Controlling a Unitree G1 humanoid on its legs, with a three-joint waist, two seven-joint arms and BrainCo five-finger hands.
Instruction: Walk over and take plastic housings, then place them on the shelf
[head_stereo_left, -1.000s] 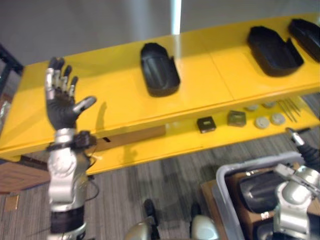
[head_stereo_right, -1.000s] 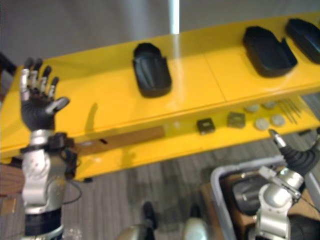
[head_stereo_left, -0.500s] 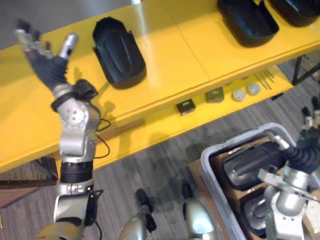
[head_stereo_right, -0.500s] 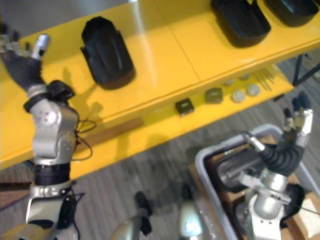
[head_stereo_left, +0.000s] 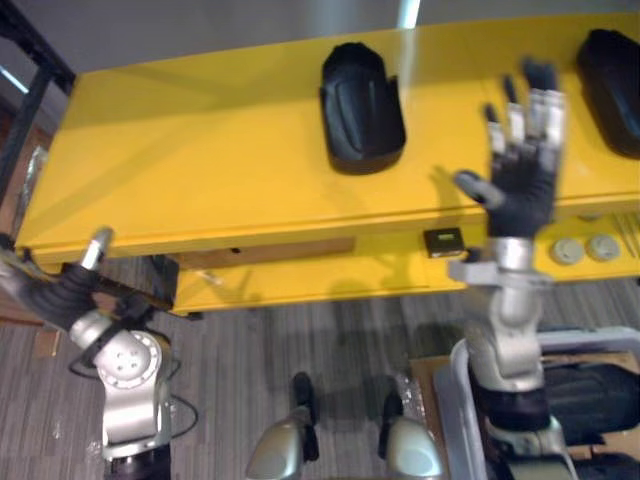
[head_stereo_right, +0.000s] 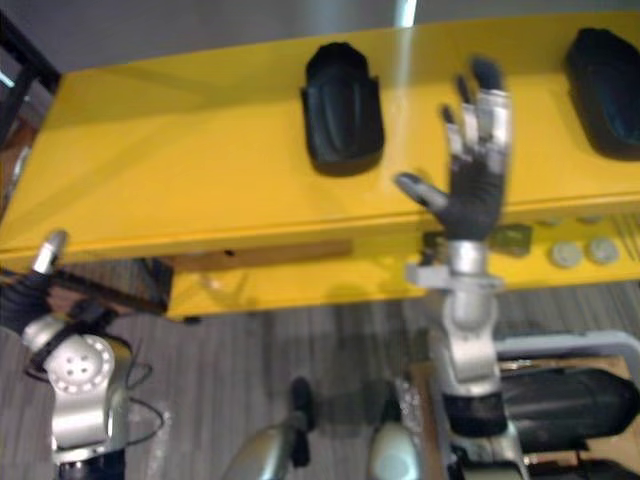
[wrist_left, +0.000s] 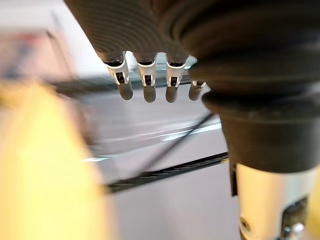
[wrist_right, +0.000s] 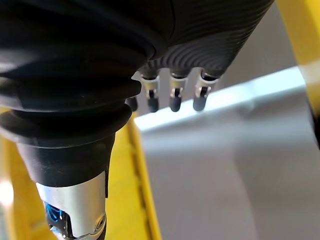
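A black plastic housing (head_stereo_left: 362, 105) lies open side up on the yellow shelf (head_stereo_left: 200, 170), and a second housing (head_stereo_left: 612, 85) sits at its right end. My right hand (head_stereo_left: 520, 170) is raised in front of the shelf's edge, to the right of the middle housing, open and empty, its fingers (wrist_right: 172, 95) straight. Low at the left, my left hand (head_stereo_left: 55, 290) hangs below the shelf's front edge; its fingers (wrist_left: 145, 85) are straight and hold nothing. More dark housings (head_stereo_left: 590, 385) lie in a grey bin (head_stereo_left: 455, 400) at the bottom right.
The lower yellow level carries a small dark square block (head_stereo_left: 443, 240), round grey discs (head_stereo_left: 585, 248) and a wooden strip (head_stereo_left: 270, 253). A dark rack frame (head_stereo_left: 30, 110) stands past the shelf's left end. Grey carpet lies in front.
The camera has shifted. My right hand rose from beside the bin to in front of the shelf. My left hand dropped from over the shelf to low at the left.
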